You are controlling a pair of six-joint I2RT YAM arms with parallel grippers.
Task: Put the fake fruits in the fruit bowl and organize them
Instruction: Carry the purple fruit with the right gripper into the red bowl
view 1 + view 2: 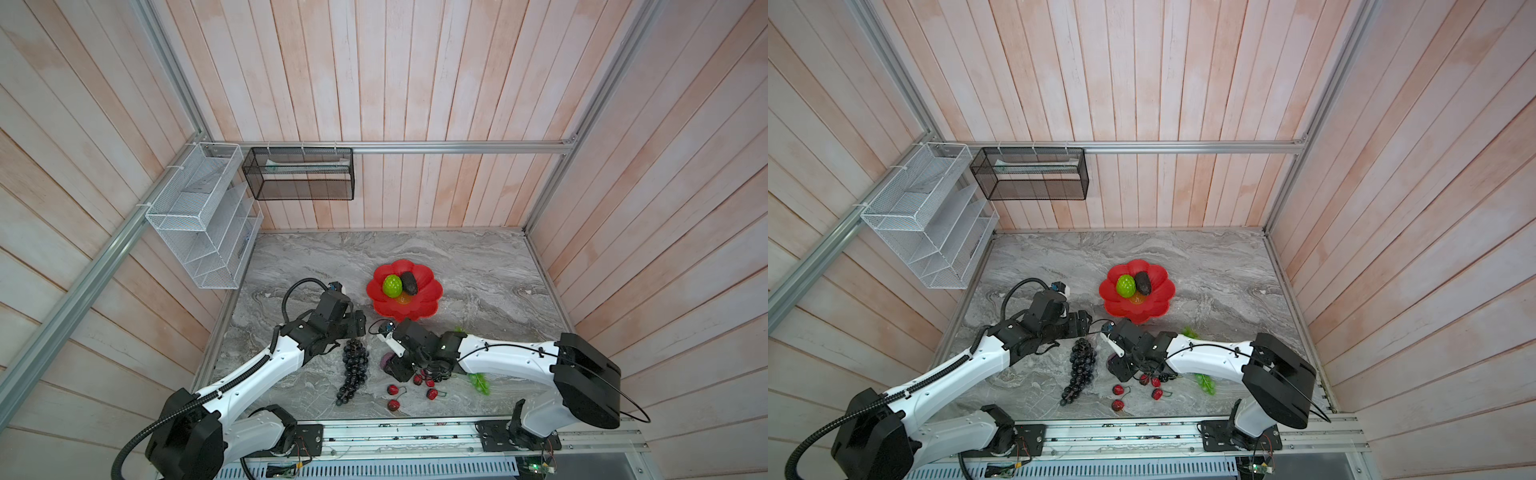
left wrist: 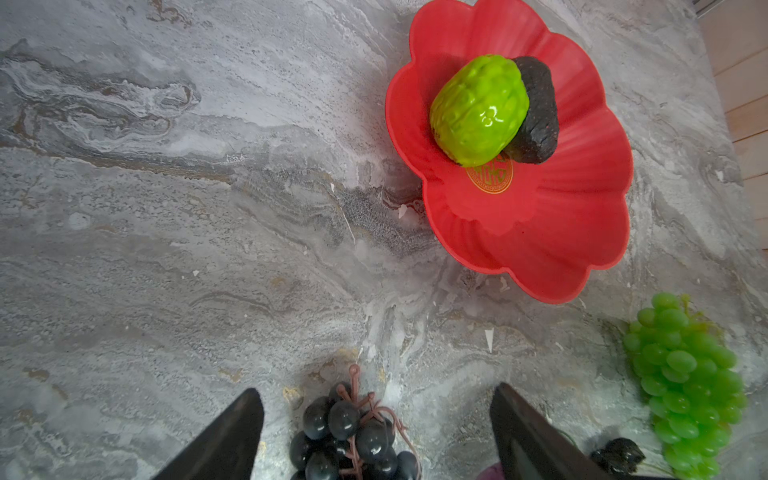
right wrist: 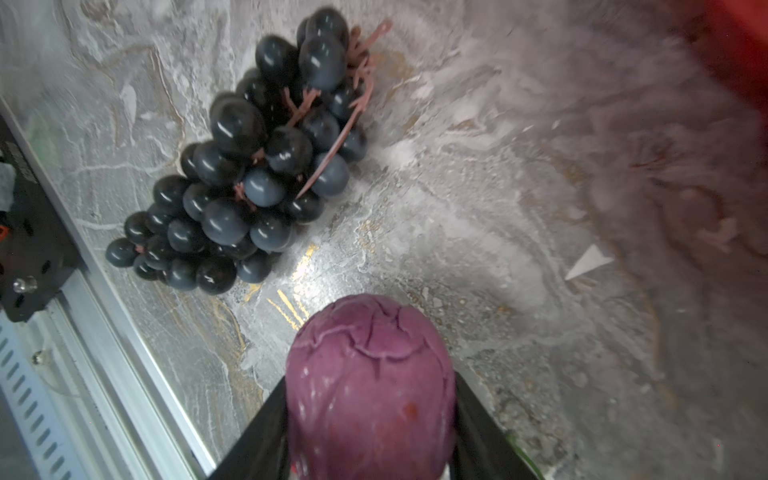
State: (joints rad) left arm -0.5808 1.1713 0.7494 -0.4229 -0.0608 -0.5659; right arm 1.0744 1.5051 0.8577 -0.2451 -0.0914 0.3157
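Grey marbled surface (image 1: 478, 266), pink plank walls (image 1: 415, 83) around. Bowl (image 1: 430, 291) stands mid-surface. Left tool (image 2: 378, 392): wide open, empty, over dark grapes (image 2: 353, 432). Right tool (image 3: 370, 378): clamped on purple ball (image 3: 370, 332).

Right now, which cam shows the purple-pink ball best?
Right wrist view: the purple-pink ball fills the lower frame, gripped by the right end effector. In both top views only a purple sliver shows beside that end effector. The left wrist view catches just a purple edge.
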